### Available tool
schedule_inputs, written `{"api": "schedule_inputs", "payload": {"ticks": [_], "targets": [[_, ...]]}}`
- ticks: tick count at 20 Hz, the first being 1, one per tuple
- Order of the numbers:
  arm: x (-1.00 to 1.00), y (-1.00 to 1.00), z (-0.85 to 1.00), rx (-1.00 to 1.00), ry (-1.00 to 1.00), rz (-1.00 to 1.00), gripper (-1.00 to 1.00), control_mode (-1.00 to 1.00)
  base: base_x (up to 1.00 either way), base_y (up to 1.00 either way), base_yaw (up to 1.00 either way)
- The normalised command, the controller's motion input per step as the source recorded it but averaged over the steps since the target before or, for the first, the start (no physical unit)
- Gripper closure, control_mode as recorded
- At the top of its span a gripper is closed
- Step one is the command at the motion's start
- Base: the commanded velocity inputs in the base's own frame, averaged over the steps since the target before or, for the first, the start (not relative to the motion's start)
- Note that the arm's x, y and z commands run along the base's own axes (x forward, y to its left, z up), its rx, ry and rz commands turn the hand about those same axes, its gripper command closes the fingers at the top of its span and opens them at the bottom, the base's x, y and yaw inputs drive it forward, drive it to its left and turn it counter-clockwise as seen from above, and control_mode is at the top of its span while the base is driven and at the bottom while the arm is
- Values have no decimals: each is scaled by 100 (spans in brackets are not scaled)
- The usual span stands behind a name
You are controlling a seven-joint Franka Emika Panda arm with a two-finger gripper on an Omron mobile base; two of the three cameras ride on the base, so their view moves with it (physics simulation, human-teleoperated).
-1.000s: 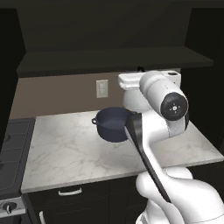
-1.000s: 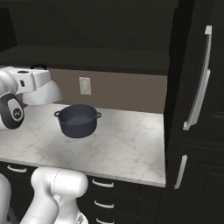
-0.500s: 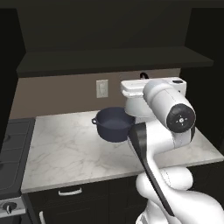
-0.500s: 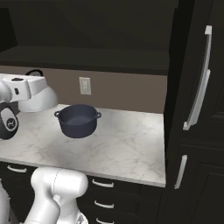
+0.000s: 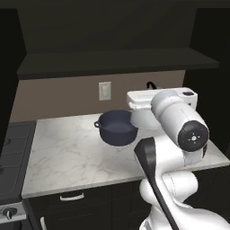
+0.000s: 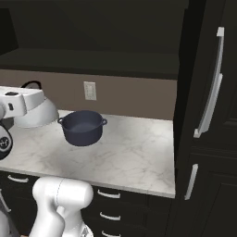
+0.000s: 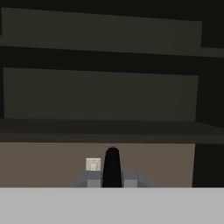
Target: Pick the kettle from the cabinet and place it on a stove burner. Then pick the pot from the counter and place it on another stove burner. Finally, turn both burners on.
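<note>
Claw (image 7: 112, 180) clamped on black arched handle of kettle (image 6: 38, 112), carried above marbled surface (image 6: 134, 157). Blue-grey pot (image 6: 83, 127) just beside at 9 o'clock. Judged step: transporting kettle. Next: swing toward stove (image 5: 11, 157), far 9 o'clock, lower onto burner.

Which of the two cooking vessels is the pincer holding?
The small white kettle: the pincer is shut on its black arched handle. The wide dark blue pot sits apart from it on the counter, with nothing gripping it.
</note>
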Motion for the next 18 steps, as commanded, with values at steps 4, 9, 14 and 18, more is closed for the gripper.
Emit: {"api": "schedule_inputs", "payload": {"ticks": [4,9,14,18], "targets": [[-29,0,-11,0,1,0,100,-100,0,0,0],[-10,0,-3,0,1,0,100,-100,0,0,0],[-2,0,0,0,-1,0,100,100,-8,0,0],[0,0,0,0,0,0,100,100,-59,0,0]]}}
